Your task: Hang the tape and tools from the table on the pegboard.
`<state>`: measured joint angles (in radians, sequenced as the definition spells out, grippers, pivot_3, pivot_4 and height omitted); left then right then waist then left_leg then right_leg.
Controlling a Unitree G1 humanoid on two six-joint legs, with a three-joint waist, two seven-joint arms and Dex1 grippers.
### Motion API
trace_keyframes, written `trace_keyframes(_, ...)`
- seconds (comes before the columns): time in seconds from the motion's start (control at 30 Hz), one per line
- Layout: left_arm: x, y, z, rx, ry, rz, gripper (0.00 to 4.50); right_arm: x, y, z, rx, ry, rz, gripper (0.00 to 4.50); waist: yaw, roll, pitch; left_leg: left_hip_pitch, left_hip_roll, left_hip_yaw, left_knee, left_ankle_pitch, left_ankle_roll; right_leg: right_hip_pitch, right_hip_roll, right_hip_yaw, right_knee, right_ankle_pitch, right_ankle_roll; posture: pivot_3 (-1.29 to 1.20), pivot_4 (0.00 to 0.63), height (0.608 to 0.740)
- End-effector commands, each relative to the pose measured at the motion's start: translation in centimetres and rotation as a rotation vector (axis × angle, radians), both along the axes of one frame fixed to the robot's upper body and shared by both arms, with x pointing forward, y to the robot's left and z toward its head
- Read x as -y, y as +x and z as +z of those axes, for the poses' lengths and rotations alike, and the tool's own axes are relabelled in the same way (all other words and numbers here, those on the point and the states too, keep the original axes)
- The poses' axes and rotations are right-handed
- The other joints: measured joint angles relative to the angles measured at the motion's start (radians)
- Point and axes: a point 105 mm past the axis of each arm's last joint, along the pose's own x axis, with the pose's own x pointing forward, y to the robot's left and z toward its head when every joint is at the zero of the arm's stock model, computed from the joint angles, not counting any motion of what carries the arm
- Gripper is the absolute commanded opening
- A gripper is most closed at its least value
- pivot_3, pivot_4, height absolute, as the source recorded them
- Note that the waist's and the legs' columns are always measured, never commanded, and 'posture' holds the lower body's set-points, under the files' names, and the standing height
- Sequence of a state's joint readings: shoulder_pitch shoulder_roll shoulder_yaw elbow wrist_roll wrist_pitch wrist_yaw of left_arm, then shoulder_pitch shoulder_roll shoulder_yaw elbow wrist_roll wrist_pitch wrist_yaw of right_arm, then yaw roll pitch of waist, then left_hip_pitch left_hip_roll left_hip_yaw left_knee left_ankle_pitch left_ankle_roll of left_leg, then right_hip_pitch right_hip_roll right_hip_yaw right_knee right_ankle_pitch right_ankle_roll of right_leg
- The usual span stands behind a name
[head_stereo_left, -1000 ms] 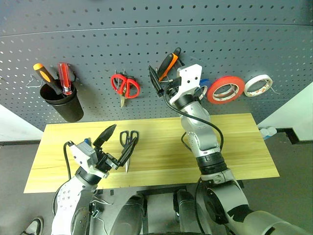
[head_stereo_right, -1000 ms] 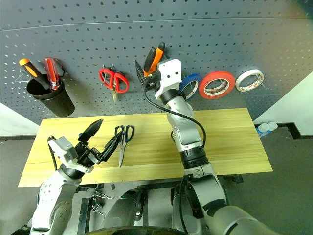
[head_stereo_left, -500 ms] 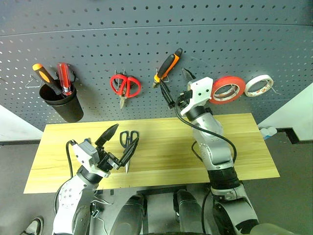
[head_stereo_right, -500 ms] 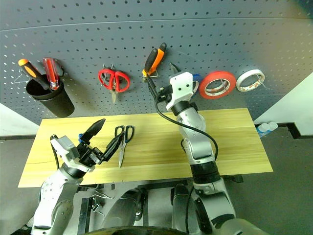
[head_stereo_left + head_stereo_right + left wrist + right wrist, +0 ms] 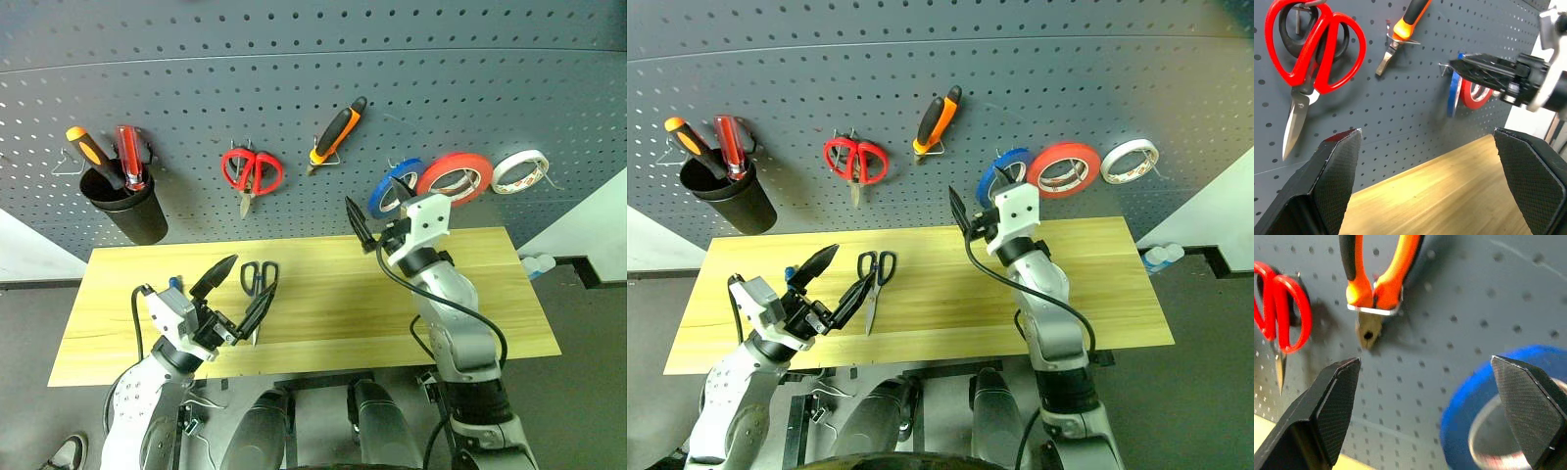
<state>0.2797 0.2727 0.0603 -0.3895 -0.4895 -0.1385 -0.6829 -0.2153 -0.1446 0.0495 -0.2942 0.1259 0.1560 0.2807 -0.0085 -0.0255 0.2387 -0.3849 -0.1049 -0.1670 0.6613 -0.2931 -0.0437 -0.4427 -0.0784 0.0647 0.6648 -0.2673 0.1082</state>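
Pegboard point(image 5: 294, 69) already carries the pliers point(image 5: 337, 130) and the blue tape point(image 5: 393, 186), both on hooks; red scissors point(image 5: 251, 173), red-orange roll point(image 5: 453, 178) and white roll point(image 5: 517, 169) hang there too.

Counter point(image 5: 323, 294) holds the steel scissors point(image 5: 257, 289), lying flat just beside the left gripper point(image 5: 238, 291).

Left gripper's fingers spread wide, empty. Right gripper point(image 5: 375, 208) also wide open and empty, hanging below the blue tape.

Black cup point(image 5: 129, 208) on the board holds an orange and a red screwdriver.

The blue-handled screwdriver I can't make out.

Scissors: probably stiff, moderately light, slick steel blades. Best pinched at the handles or pivot, keeping a handle loop free for the hook.
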Motion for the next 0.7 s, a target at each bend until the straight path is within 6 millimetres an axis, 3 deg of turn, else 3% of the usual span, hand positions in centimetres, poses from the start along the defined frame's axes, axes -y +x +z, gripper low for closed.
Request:
trace_keyframes(0.03,0.1,-0.9,1.2,0.033,0.001,-0.014,4.5,0.7,-2.3,1.8,0.047,0.003,0.022,4.45,0.001,0.0,0.0,0.0,0.0,0.0,0.0,0.0,0.0,0.0,0.0,0.0,0.0,0.0,0.0,0.09,0.21,0.72)
trace_keyframes(0.2,-0.5,-2.1,0.2,-0.052,0.038,-0.021,4.5,1.2,-5.8,1.6,-0.047,-0.017,0.126,4.45,0.003,0.0,0.0,0.0,0.0,0.0,0.0,-0.001,0.001,0.001,0.0,0.0,-0.002,0.0,0.0,0.08,0.208,0.72)
trace_keyframes(0.33,-1.6,-2.0,-3.2,-0.266,0.153,0.042,4.5,0.7,-8.8,0.6,-0.186,-0.03,0.285,4.45,0.005,0.0,0.0,0.0,0.001,0.0,0.0,-0.001,0.002,0.002,0.0,0.0,-0.002,-0.001,0.001,0.07,0.213,0.72)
trace_keyframes(0.43,-2.7,-0.3,-5.3,-0.392,0.206,0.182,4.5,0.9,-11.0,-0.2,-0.31,-0.073,0.397,4.45,0.018,0.001,0.001,0.0,0.001,0.0,0.001,-0.001,0.002,0.004,-0.001,-0.001,-0.004,-0.001,0.001,0.05,0.219,0.72)
trace_keyframes(0.5,-2.8,1.0,-5.4,-0.405,0.201,0.23,4.5,1.4,-12.3,-0.5,-0.367,-0.115,0.443,4.45,0.025,0.001,0.001,0.0,0.001,-0.002,0.002,-0.001,0.003,0.007,-0.001,-0.004,-0.006,-0.001,0.001,0.03,0.223,0.72)
trace_keyframes(0.7,-2.3,4.3,-6.0,-0.475,0.199,0.365,4.5,2.9,-13.3,-0.7,-0.437,-0.204,0.449,4.45,0.022,0.001,0.001,0.001,0.001,-0.006,0.002,-0.002,0.005,0.014,-0.002,-0.011,-0.016,0.001,0.004,0.01,0.229,0.72)
